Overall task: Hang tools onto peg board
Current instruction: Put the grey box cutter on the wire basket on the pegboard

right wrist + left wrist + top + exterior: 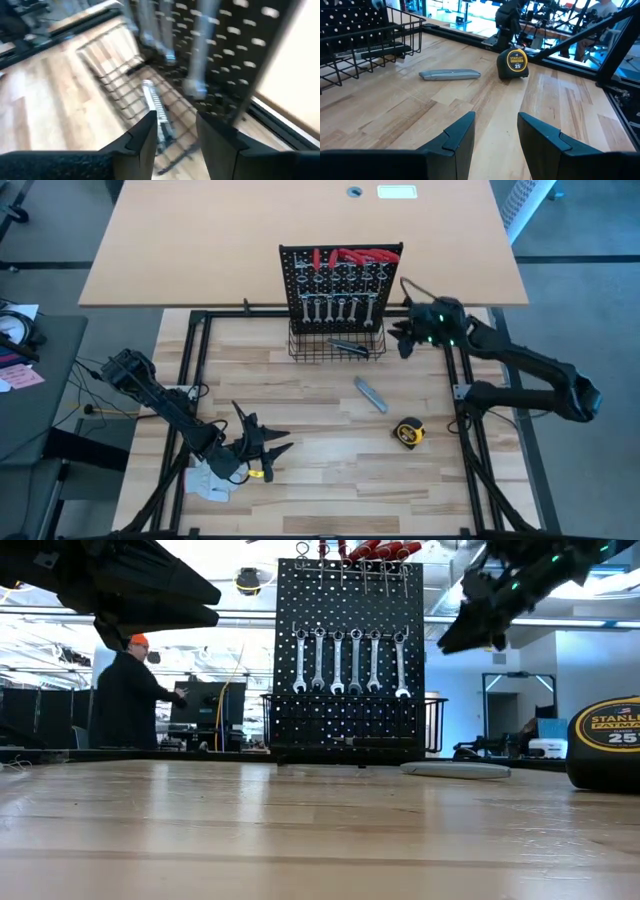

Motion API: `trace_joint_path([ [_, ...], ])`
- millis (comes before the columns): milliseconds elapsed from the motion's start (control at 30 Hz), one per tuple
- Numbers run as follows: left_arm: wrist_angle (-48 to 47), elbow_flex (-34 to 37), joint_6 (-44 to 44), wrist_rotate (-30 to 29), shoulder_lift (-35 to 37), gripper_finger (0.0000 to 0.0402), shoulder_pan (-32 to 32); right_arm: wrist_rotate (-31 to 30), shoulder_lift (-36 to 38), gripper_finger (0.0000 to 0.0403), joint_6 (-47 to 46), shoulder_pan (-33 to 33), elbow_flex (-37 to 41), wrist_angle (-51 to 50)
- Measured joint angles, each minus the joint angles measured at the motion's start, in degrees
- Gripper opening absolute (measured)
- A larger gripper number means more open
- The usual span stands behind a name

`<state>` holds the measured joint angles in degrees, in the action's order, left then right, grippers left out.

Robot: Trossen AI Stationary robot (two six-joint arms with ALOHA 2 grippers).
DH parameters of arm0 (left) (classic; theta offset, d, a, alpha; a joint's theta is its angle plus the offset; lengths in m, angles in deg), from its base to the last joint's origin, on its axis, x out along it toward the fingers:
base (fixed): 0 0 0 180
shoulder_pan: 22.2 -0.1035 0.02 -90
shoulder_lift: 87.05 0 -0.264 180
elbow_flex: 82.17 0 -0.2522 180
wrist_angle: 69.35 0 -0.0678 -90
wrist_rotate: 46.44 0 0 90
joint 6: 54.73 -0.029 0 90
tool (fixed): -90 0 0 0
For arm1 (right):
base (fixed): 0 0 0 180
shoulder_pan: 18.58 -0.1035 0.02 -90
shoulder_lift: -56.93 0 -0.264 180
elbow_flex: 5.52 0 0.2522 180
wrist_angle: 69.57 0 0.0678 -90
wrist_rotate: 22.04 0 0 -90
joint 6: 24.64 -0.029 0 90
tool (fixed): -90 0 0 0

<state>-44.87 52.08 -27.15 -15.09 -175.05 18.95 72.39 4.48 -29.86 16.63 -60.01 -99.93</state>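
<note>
Yellow-black tape measure (408, 434) and grey utility knife (370, 394) remain mid-desk, silver wrenches (337, 309) already hang on the black perforated peg board (340, 275), both end effectors open, empty.

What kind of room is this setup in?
Probably a robotics lab or workshop. Two robot arms work at a wooden table, where a peg board holds wrenches. Behind it the low view shows monitors and a person among desks.

high: overhead, down | low: tabletop, level | both share peg board (340, 285)
</note>
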Motion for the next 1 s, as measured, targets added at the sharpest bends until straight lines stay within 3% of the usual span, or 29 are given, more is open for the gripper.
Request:
trace_joint_path([
  [267, 0.0, 0.0, 0.55, 0.24, 0.0, 0.0145, 0.0, -19.91, 9.3, 0.0117, -4.87, -26.81, 9.01, 3.0],
  [400, -0.05, 0.02, 0.55, 1.2, 0.0, 0.0145, 0.01, -29.32, 9.85, 0.0113, -7.26, -40.82, 14.39, 10.38],
  [500, -0.15, 0.0, 0.55, 1.2, 0.0, 0.0145, 0.02, -32.99, 8.36, 0.0112, -7.36, -49.15, 17.01, 16.97],
  [667, -0.2, 0.02, 0.7, 1.19, -0.01, 0.0145, 0.0, -32.91, 4.23, 0.0111, -8.32, -56.59, 18.6, 23.78],
  [800, -0.22, 0.02, 0.76, 1.18, 0.0, 0.0145, 0.0, -32.77, -0.7, 0.0118, -11.42, -58.54, 18.6, 26.28],
  [1000, -0.25, 0.02, 0.66, 1.16, 0.0, 0.0145, 0.0, -32.71, -10.32, 0.019, -12.37, -58.63, 18.6, 29.11],
])
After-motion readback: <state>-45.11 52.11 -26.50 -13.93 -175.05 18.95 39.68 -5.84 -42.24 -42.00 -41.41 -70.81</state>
